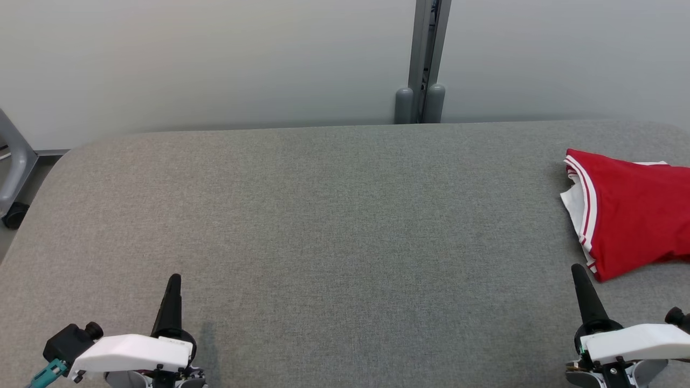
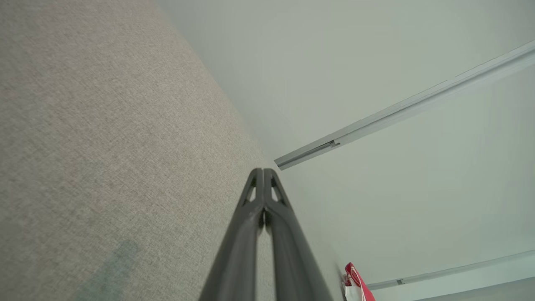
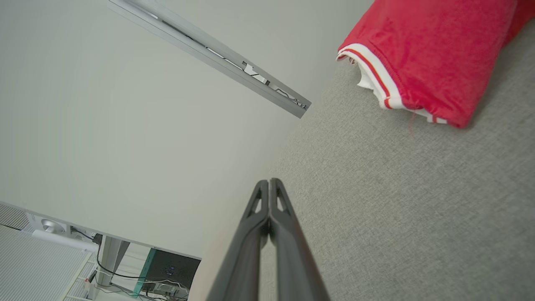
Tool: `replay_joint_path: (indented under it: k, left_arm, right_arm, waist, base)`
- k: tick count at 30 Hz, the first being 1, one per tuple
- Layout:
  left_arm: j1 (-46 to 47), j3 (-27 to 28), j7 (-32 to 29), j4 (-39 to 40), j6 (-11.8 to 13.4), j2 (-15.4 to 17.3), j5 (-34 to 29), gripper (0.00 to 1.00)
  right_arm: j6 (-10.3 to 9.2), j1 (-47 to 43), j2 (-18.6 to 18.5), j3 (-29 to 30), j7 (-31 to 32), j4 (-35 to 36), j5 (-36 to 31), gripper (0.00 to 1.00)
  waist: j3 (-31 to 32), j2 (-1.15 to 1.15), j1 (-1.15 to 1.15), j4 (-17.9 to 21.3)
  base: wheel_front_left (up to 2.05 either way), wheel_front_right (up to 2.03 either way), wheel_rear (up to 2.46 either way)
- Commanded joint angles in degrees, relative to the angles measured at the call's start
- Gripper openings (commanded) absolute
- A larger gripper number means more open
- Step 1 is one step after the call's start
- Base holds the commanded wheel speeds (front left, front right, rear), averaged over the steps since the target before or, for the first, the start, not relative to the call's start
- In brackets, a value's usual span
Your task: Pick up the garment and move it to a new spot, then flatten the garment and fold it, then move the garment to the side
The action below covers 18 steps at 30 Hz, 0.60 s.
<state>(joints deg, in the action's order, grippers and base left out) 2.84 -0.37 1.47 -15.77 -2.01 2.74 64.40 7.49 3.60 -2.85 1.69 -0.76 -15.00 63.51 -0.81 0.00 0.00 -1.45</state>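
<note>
While both pairs of long dark fingers are pressed tight together with nothing between them, the left gripper (image 1: 173, 281) and the right gripper (image 1: 578, 272) sit over the near side of a grey fabric-covered table (image 1: 345, 215). One is at each lower corner of the head view, with tips pointing toward the far wall (image 1: 215, 64).

The garment (image 1: 630, 215) lies near the right gripper, ahead of its tips and to their right, with bare fabric between them. It is a red top with white-and-red striped trim and a white lining showing at its opening. It lies flat on the table's right side, runs past the head view's right edge, and is well apart from the left gripper.

Behind the table's far edge, a grey metal upright (image 1: 427, 48) stands against the pale wall, with two rounded caps (image 1: 420, 105) at its foot. At far left, a curved grey frame (image 1: 16, 156) rests on a dark caster (image 1: 13, 215).
</note>
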Motion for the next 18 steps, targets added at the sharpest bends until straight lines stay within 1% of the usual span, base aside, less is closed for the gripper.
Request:
replay_joint_path:
  k: [1, 18]
  left_arm:
    - [1.8, 0.6, -0.4, 0.7, -0.6, 0.3, 1.5, 0.00]
    - [2.4, 2.6, -2.8, 1.1, -2.2, 0.3, 9.7, 0.00]
  right_arm:
    - [0.00, 1.3, -0.5, 0.5, 0.4, 0.9, 1.6, 0.00]
    - [0.01, 1.8, -0.6, 1.7, 2.5, 0.9, 10.2, 0.00]
  waist:
    - [0.0, 0.00, 0.00, 0.0]
    - [0.2, 0.00, 0.00, 0.4]
  base:
    - [0.00, 0.00, 0.00]
    - [0.00, 0.00, 0.00]
